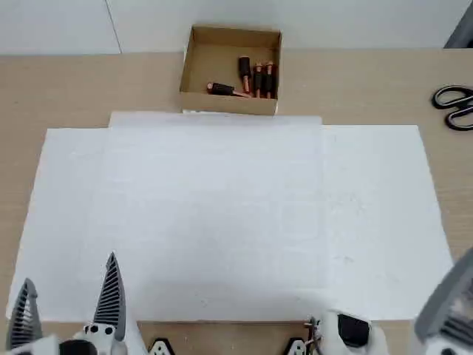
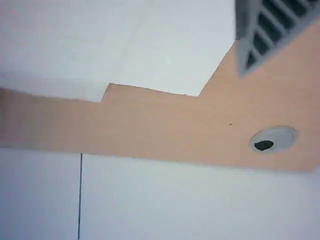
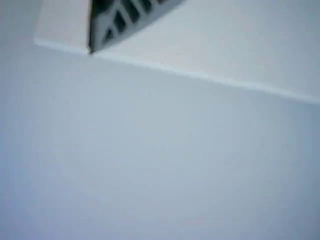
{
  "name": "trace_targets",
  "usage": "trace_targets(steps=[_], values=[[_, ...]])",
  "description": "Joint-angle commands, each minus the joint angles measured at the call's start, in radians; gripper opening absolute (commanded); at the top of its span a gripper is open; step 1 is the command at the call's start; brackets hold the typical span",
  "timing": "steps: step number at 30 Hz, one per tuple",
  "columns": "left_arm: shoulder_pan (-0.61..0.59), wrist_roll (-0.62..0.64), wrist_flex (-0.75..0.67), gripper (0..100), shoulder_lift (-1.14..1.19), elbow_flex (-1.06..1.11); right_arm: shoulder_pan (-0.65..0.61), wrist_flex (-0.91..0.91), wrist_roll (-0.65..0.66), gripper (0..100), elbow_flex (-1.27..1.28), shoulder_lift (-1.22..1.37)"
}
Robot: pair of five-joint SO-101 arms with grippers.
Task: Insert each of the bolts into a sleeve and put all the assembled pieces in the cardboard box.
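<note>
black-and-copper assembled pieces [image 1: 258, 80] lie inside the open cardboard box [image 1: 194, 63], clustered toward its right side.

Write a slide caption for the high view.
Assembled pieces lie in the cardboard box beyond the white sheet; the left claw sits open at the near edge, scissors off to one side.

High view overlooks the table [image 1: 66, 81]; wrist views sit close above its sheet [image 1: 222, 222].

One cardboard box [image 1: 194, 63] is counted on the table [image 1: 369, 81]. Four assembled pieces [image 1: 258, 80] are seen inside it, three side by side and one apart. One pair of scissors [image 1: 454, 106] and one round grommet [image 2: 272, 139] are found. Two overlapping white sheets [image 1: 222, 222] are seen.
</note>
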Motion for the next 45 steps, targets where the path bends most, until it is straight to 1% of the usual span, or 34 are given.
trace_targets(steps=[1,4,8,11,13,15,18,22,26,34,45], values=[[-0.005,0.009,0.002,34,-0.005,0.056,0.015,0.007,0.008,23.2,0.497,-0.243],[-0.003,0.009,-0.006,34,-0.005,0.064,0.015,-0.016,0.003,23.2,0.890,-0.441],[-0.003,0.009,-0.011,34,-0.005,0.068,0.015,-0.120,0.008,23.2,1.399,-0.697],[-0.002,0.009,-0.017,34,-0.005,0.076,0.015,-0.272,0.008,23.2,1.749,-0.905],[0.000,0.009,-0.055,34,-0.005,0.114,0.016,-0.398,0.008,23.2,1.962,-1.027],[0.000,0.009,-0.120,34,-0.005,0.182,0.021,-0.487,0.009,23.2,2.097,-1.018],[-0.002,0.009,-0.186,34,-0.005,0.331,0.019,-0.549,0.005,23.2,2.214,-0.981],[-0.003,0.005,-0.259,34,-0.005,0.524,0.021,-0.697,0.008,23.2,2.383,-0.980],[-0.003,0.005,-0.288,34,-0.005,0.611,0.018,-0.780,0.008,23.2,2.509,-0.980],[0.000,0.005,-0.345,34,-0.005,0.802,0.016,-0.792,0.005,23.2,2.719,-0.980],[0.000,0.008,-0.431,34,-0.005,1.027,0.015,-0.792,0.002,23.2,2.770,-0.980]])
